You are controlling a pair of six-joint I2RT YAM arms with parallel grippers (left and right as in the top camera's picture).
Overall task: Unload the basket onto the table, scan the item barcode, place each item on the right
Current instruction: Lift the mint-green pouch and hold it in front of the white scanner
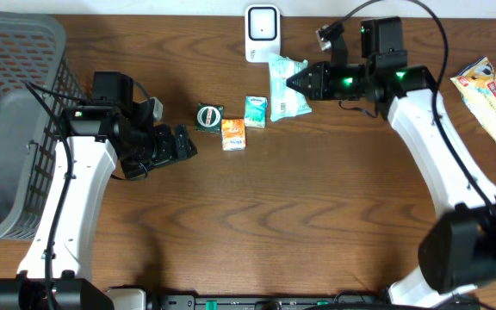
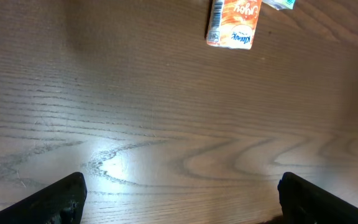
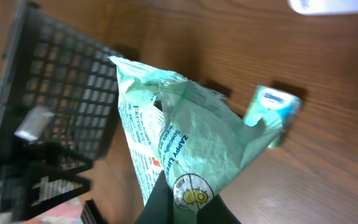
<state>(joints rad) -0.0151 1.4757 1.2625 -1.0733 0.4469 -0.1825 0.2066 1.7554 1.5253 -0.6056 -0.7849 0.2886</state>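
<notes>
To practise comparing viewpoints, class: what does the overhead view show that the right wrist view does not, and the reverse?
Only overhead: the dark green box, the orange box, the yellow snack packet and the open left hand. Only right wrist: legible print on the green pouch. Both: that pouch gripped in the shut right hand, the teal box and the mesh basket.

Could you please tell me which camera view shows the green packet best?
The right wrist view: the green packet fills the middle of the frame, its print close, pinched in the right gripper. The overhead view shows it small, near the white scanner. The left wrist view does not show it.
</notes>
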